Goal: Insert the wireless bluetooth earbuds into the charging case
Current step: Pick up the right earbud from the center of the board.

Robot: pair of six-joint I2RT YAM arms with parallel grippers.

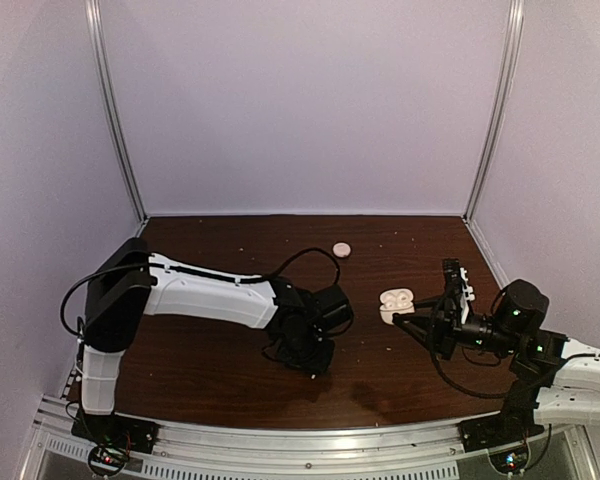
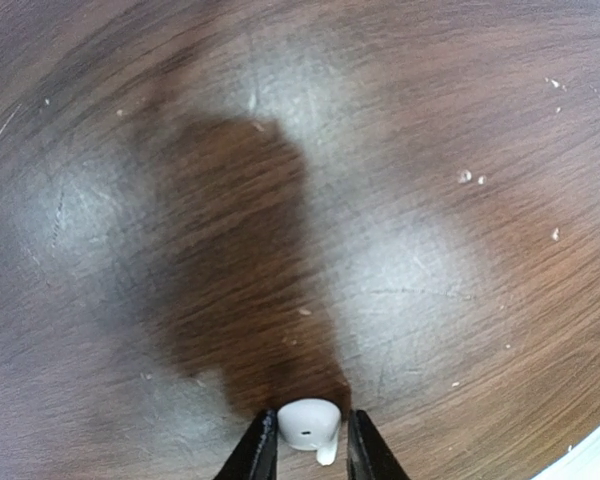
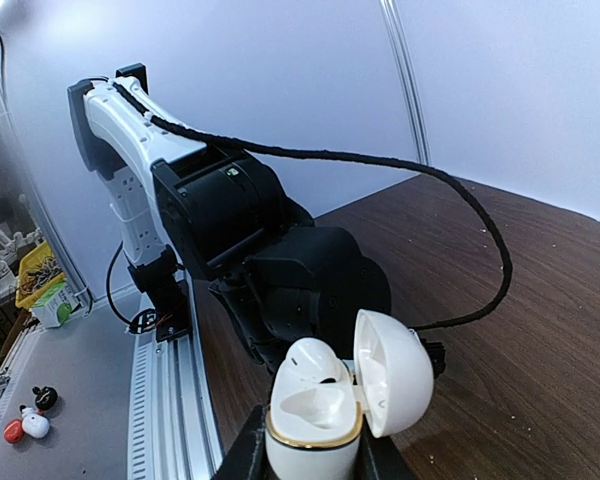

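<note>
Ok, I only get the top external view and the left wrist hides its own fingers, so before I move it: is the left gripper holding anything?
Observer: Not yet. The left wrist view shows the left gripper part open around a white earbud.
Operator: Anything in the charging case already?
Observer: In the right wrist view a rounded white shape rises above the case's gold rim; likely the other earbud, not certain.
Operator: How is it held?
Observer: The right gripper clamps its base, opening upward in that view.

The lower part of the charging case (image 3: 313,445) is cut off.
</note>
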